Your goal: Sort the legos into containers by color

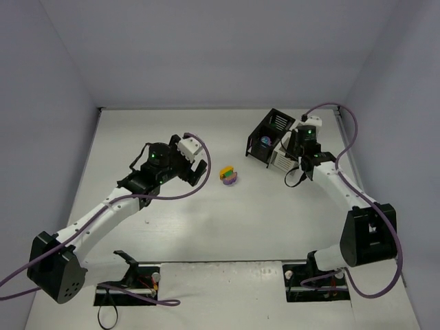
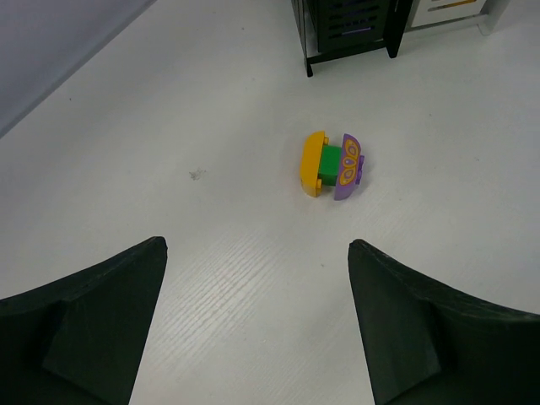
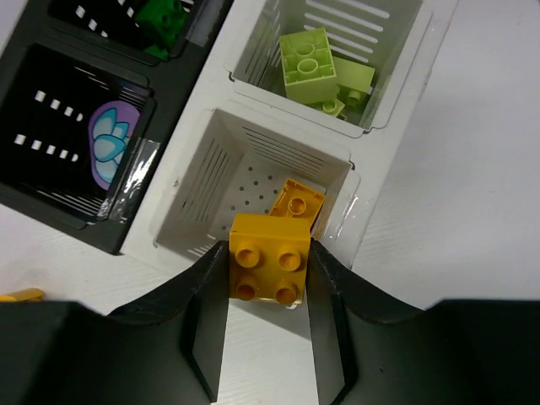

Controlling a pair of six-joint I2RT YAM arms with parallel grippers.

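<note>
At the white bin's [image 3: 221,160] near rim, R hand [image 3: 268,291] is clamped on a yellow brick [image 3: 267,253]; a second yellow brick [image 3: 295,202] lies inside. L hand [image 2: 257,312], fingers wide apart, hangs over the bench [image 2: 169,169] near an orange-green-purple stack [image 2: 331,164].

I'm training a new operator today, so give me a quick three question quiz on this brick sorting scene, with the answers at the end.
1. True or false: the left claw is shut on something.
2. What colour is the brick in the right claw? A) purple B) yellow C) lime
3. What lies in the white bin nearest that brick?
Key: 1 false, it is open and empty. 2 B. 3 a second yellow brick.
</note>
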